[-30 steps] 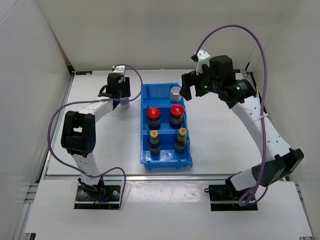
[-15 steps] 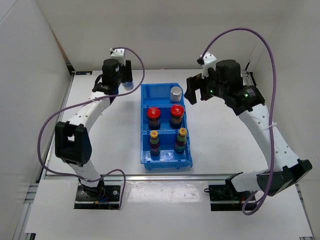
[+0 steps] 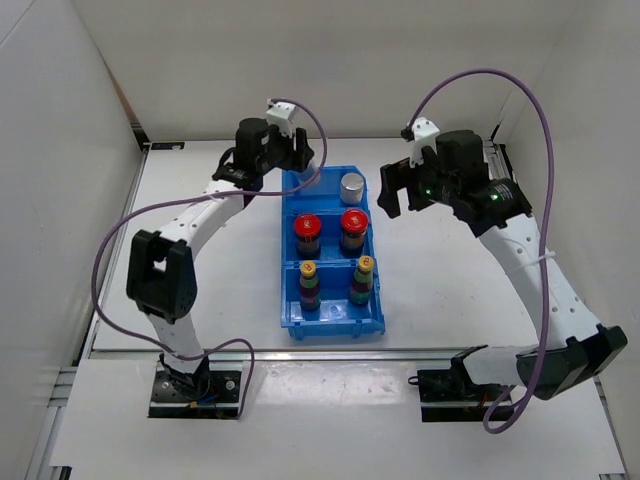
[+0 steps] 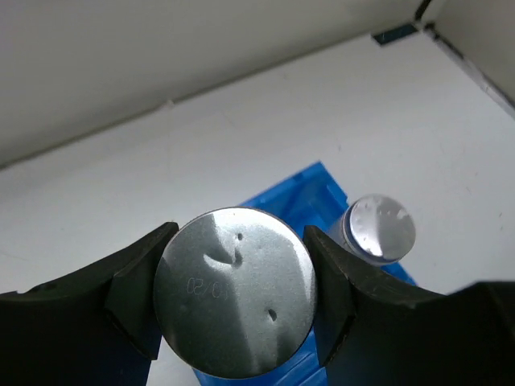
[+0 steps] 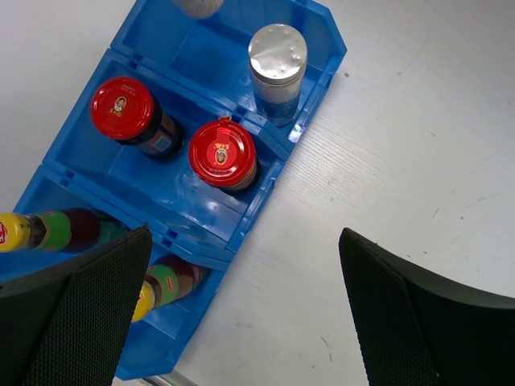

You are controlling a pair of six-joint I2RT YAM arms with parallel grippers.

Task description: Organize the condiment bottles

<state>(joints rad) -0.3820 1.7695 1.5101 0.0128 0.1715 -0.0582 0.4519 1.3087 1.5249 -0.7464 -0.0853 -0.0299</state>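
- The step in hand looks like the last delivery. The left fingers [image 4: 121,293] pinch a silver-lidded bottle [image 4: 233,289] by its sides. They hold it in the air above the far left corner of the blue compartment bin [image 3: 333,322].
- The next move, I'd say, is to lower it straight down into the free space of the far row. It should stay clear of the bin wall and its neighbour, and the fingers let go only once it stands.
- The right fingers [image 5: 80,314] are spread wide with nothing between them, hovering over the counter [image 3: 440,270] just right of the bin.
- In the far row, the other silver-lidded bottle [image 5: 278,56] stands upright at the right end, and the left end is free.
- In the middle row, two red-capped jars [image 5: 122,108] stand upright side by side.
- In the near row, two yellow-capped, green-labelled bottles [image 3: 310,283] stand upright side by side.
- By my count, five of the six bottles sit in the bin, one kind to a row.
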